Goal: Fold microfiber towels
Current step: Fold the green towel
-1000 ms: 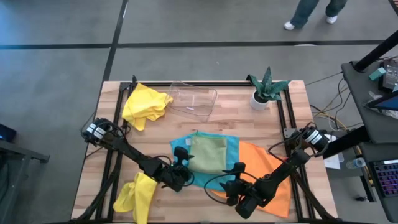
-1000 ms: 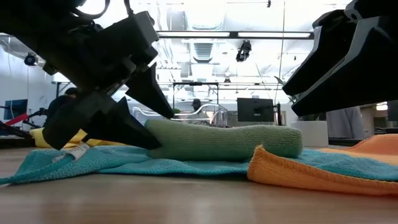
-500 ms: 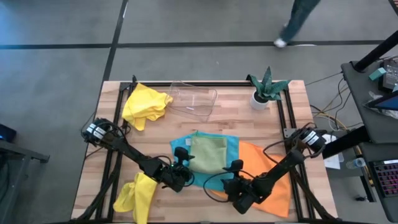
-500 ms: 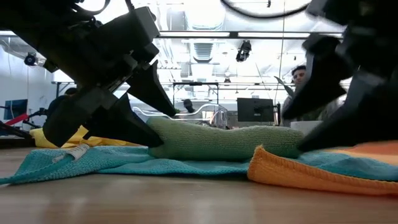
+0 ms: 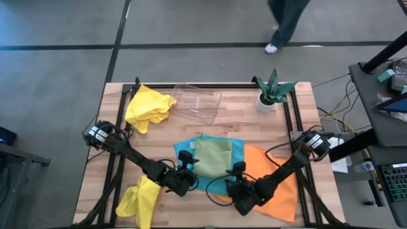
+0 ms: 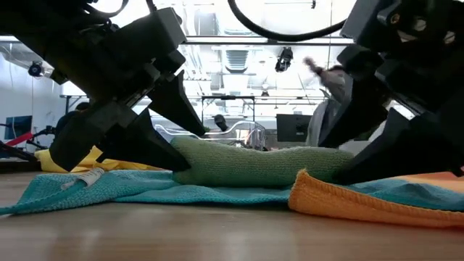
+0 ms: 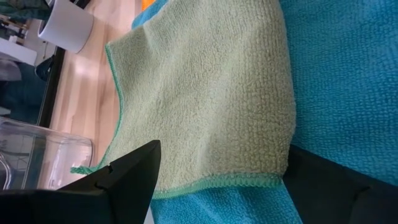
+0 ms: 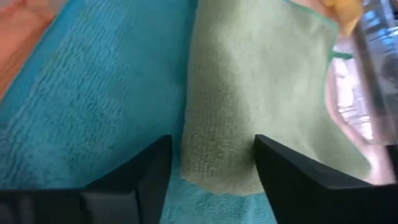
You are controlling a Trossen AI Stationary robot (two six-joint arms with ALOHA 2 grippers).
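Sage green towel [image 5: 212,158] lies folded on turquoise towel [image 5: 240,152], mid-desk. Left pincer [image 5: 185,169] and right pincer [image 5: 236,180], both spread apart, flank its near edge. Risk: closing fingers snag turquoise layer too, dragging both.

Two slim black jointed arms trailing looped black cables.

Robotics lab (monitors [image 6: 293,127], ceiling lights [image 6: 239,22])
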